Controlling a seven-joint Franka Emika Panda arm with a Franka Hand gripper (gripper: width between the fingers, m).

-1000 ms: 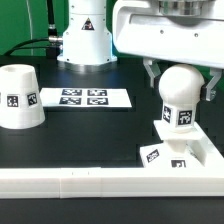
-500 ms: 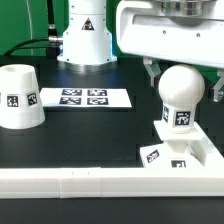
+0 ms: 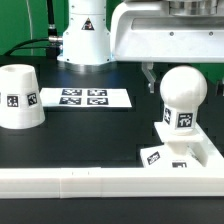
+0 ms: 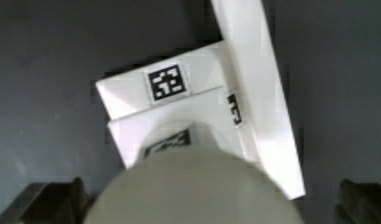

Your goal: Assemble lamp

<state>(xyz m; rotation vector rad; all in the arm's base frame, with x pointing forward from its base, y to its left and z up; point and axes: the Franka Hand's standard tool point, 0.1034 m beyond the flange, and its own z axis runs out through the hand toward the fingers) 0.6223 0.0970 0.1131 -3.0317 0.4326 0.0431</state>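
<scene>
- Looks like roughly two thirds done: got the bulb (image 3: 183, 95) standing upright on the base (image 3: 205, 150), over at the exterior view's right, just beside the rail (image 3: 90, 182).
- Can't tell from here if the bulb is seated all the way home or just perched in its socket.
- Still need to fetch the shade (image 3: 20, 97), which sits wide end down on the bench (image 3: 90, 135), well apart at the exterior view's left, past the marker board (image 3: 95, 97).
- Then just drop it over the bulb, and that should be the last part.
- Checked the pincer (image 4: 201, 205) in the wrist view: spread apart, holding nothing, with one of the fingers (image 4: 41, 205) on each side of the bulb's dome and a dark gap in between.
- Versus a second ago: open wider now, no higher. Had the fingers down level with the bulb's sides and close in, now at the same height but spread wider.
- The bulb and base shifted slightly between frames, no sign of the shade budging, so reads as a not quite clean let-go.
</scene>
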